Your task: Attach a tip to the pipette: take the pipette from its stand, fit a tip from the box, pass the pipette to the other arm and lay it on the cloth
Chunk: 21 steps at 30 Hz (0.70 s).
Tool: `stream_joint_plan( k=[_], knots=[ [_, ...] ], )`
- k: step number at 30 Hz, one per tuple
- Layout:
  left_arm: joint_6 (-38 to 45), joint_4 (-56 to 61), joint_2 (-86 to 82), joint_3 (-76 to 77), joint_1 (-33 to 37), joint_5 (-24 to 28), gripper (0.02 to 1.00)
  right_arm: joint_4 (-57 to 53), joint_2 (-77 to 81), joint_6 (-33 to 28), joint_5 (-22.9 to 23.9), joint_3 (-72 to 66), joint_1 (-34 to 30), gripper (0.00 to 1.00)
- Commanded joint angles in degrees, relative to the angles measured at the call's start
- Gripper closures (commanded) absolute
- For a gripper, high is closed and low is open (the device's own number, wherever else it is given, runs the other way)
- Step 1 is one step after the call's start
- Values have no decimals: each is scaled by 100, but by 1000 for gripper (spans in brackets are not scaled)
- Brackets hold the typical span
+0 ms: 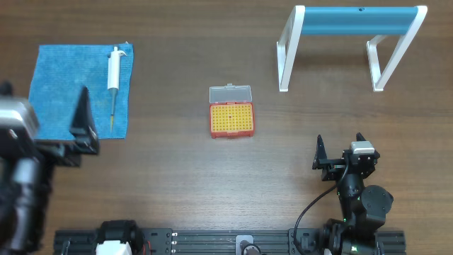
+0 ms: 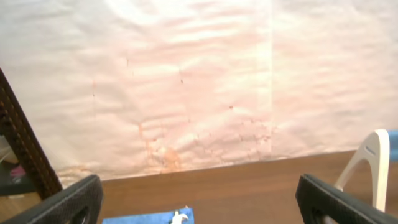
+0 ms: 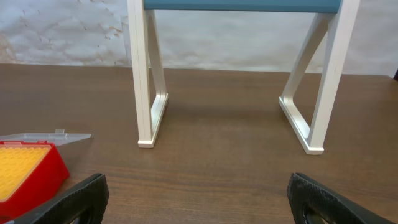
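With the pipette (image 1: 113, 74) lying on the cloth (image 1: 64, 85) at ten o'clock and both the left gripper (image 2: 199, 202) and right gripper (image 1: 340, 145) wide and empty, the left arm does best to come down and back toward six o'clock without snagging the cloth.

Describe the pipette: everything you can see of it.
The pipette lies flat on the blue cloth, near the cloth's right edge, running lengthwise up and down the top view. Its body is white, plastic by the look, with a small hooked rest at the far end. A thin yellowish tip is fitted at the near end and stops short of the cloth's near edge. Only the cloth touches it; the left gripper is open and does not hold it.
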Motion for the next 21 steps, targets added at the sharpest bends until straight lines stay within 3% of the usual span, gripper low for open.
stream_joint_plan(
  k=[1, 5, 15, 21],
  knots=[
    [-597, 684, -1213, -1635, 208, 321, 23, 4, -17, 66, 68, -28, -22, 69],
    [-984, 1257, -2061, -2776, 236, 323, 23, 4, -17, 66, 68, -28, -22, 69],
    [-994, 2216, -3703, -4874, 236, 433, 23, 4, -17, 66, 68, -28, -22, 69],
    [-994, 2599, -3689, -5584, 37, 433, 23, 4, -17, 66, 68, -28, -22, 69]
  ],
)
